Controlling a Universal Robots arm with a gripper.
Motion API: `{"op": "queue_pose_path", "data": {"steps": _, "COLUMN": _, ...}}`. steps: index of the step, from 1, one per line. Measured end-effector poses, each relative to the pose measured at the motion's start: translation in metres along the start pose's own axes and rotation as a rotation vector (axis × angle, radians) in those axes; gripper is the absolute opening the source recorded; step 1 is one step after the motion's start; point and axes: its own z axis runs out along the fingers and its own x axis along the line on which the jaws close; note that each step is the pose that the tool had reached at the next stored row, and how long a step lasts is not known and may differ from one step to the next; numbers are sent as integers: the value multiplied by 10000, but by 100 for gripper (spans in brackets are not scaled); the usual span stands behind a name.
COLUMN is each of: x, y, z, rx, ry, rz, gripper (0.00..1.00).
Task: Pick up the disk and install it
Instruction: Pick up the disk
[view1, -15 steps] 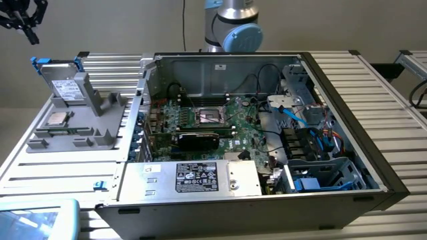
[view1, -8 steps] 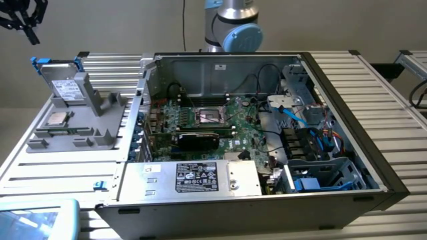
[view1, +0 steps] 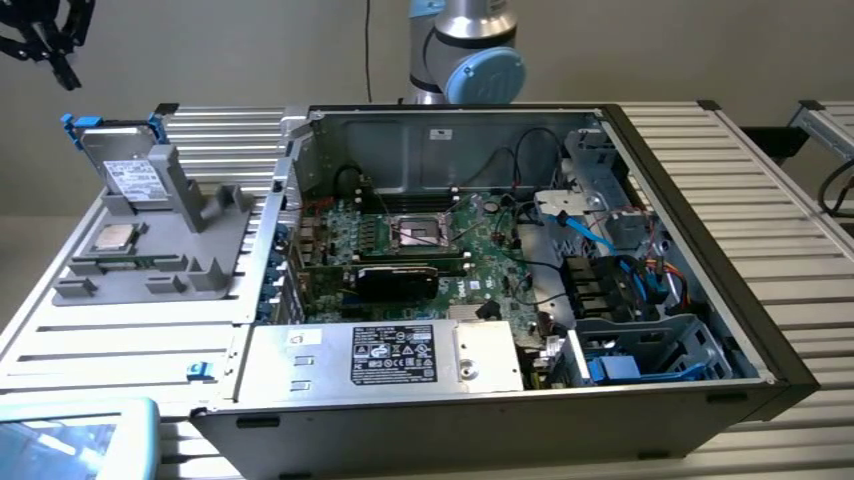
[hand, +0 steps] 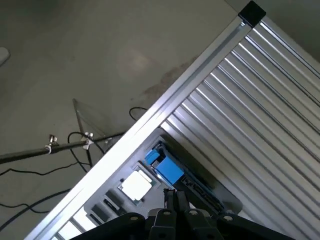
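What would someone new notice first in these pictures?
An open computer case fills the middle of the exterior view, its green board exposed. On that view's left, the blue-framed disk stands upright in a grey holder, and the shut gripper hangs empty above it.

You have a ribbed aluminium table with black caps on its far corners. An open computer case lies directly on it, on its side with the open face up. It takes up most of the middle and the exterior view's right and reaches the near edge. At the exterior view's left, just beside the case and towards the far side, rests a grey moulded fixture. A small blue clip sits on the near-left slats, close to the case's corner
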Motion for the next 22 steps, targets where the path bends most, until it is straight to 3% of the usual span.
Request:
{"op": "queue_pose_path", "data": {"steps": 14, "x": 0, "y": 0, "z": 7, "rx": 81, "ry": -24, "rz": -2543, "gripper": 11}}
{"op": "queue_pose_path", "data": {"steps": 22, "x": 1, "y": 0, "z": 10, "rx": 77, "ry": -3, "rz": -3992, "gripper": 11}}
